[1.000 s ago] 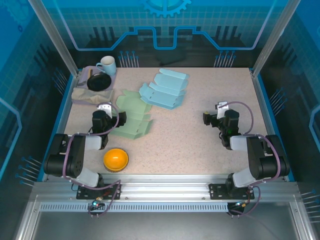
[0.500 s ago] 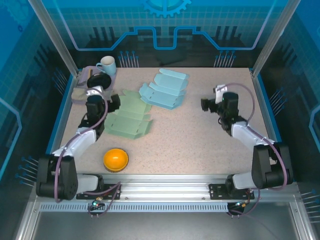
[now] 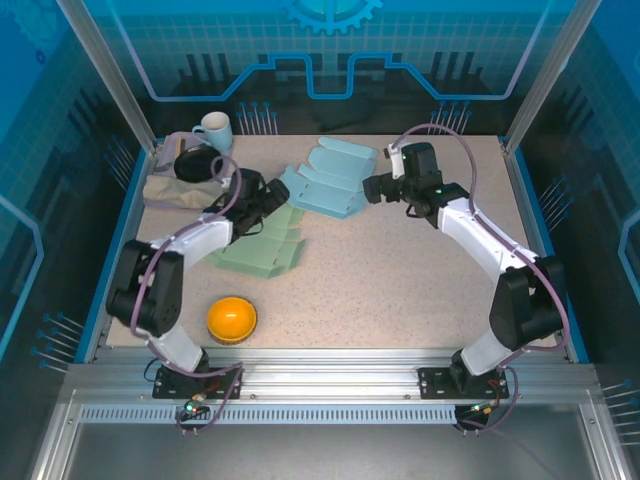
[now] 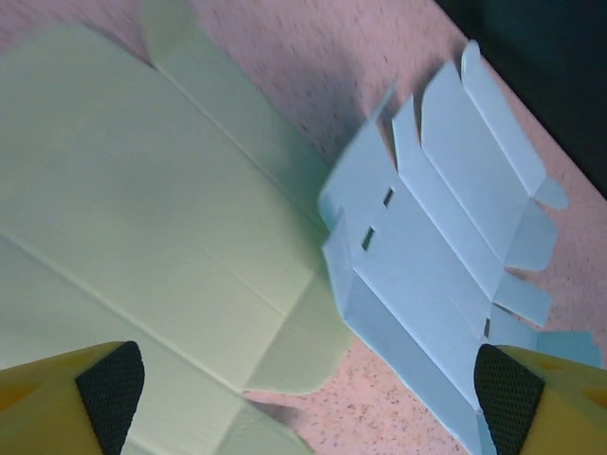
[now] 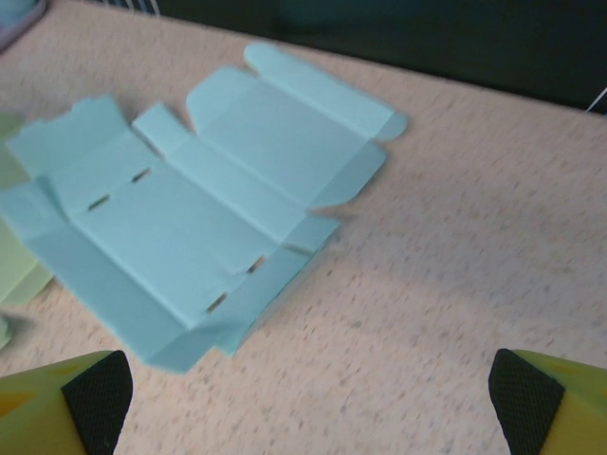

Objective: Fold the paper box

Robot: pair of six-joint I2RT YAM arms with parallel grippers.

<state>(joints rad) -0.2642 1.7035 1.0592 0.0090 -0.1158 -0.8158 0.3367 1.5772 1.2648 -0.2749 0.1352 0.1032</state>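
you have just reached forward, so the left gripper [image 3: 268,192] hangs wide over the green blank [image 3: 262,240] and the right gripper [image 3: 372,188] is equally wide, with the flat blue paper box [image 3: 330,180] lying between and just ahead of their fingers, unfolded, nothing gripped.

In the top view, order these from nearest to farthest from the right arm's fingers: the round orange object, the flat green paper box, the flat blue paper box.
1. Flat blue paper box, back centre.
2. Flat green paper box, left of centre.
3. Round orange object, near left.
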